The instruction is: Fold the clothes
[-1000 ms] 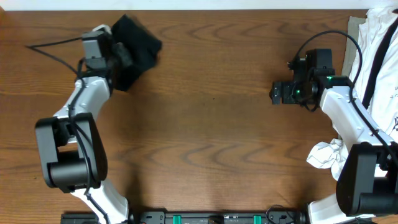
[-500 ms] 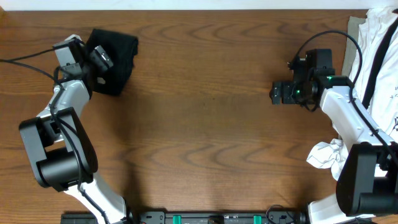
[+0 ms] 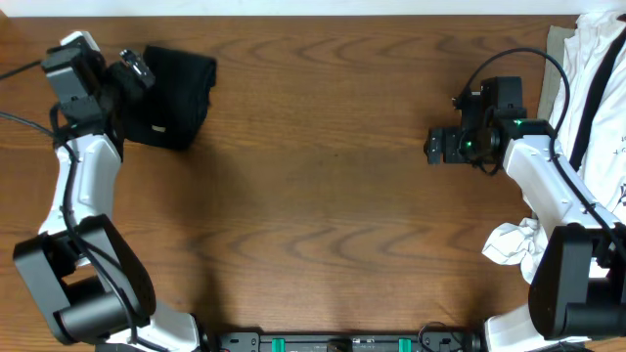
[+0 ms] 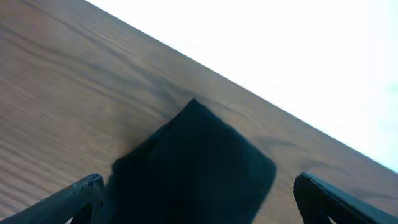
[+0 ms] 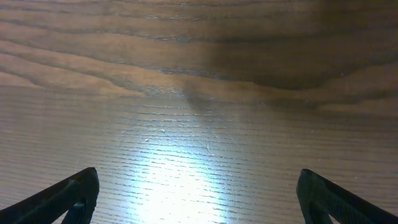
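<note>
Moved: my left gripper (image 3: 134, 71) has backed off leftward, leaving the clothes (image 3: 174, 96) behind.
Left grip: jaws wide, holding nothing, so the fold lies undisturbed.
Clothes: compact black bundle, far-left corner of the table (image 3: 323, 215).
Right gripper (image 3: 435, 147): spread, empty, parked aside.

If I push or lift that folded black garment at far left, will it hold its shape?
Probably not if lifted: the black garment is soft cloth in a loose fold, so layers would likely droop open. Pushed, it may slide on the smooth table but bunch at the leading edge. Looks light; won't roll.
</note>
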You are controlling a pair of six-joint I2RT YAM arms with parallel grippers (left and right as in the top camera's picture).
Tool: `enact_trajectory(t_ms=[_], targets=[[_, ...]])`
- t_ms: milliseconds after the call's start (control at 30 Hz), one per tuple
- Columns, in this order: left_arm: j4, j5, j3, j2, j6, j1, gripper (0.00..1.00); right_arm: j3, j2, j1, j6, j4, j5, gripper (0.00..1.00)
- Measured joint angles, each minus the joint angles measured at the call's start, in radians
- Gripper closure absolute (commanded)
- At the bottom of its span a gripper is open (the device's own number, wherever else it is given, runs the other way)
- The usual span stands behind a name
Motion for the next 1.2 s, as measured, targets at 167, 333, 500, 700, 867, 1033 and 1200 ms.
enact_trajectory(t_ms=[167,333,500,700,867,1033,1200], targets=[[-0.01,0.051,0.0,0.032,-0.071,0.0,0.54,0.0,0.0,0.0,0.0,0.0,0.0,0.01],[-0.011,0.16,0.0,0.11,-0.104,0.0,0.87,0.0,0.0,0.0,0.0,0.0,0.001,0.01],[-0.027,0.278,0.0,0.179,-0.107,-0.001,0.93,0.0,0.0,0.0,0.0,0.0,0.001,0.01],[-0.04,0.327,0.0,0.203,-0.108,-0.002,0.94,0.0,0.0,0.0,0.0,0.0,0.0,0.01],[-0.07,0.347,0.0,0.287,-0.107,-0.005,0.94,0.0,0.0,0.0,0.0,0.0,0.001,0.01],[-0.074,0.385,0.004,0.36,-0.107,-0.003,0.94,0.0,0.0,0.0,0.0,0.0,0.0,0.01],[-0.055,0.421,0.003,0.351,-0.107,-0.003,0.94,0.0,0.0,0.0,0.0,0.0,0.0,0.01]])
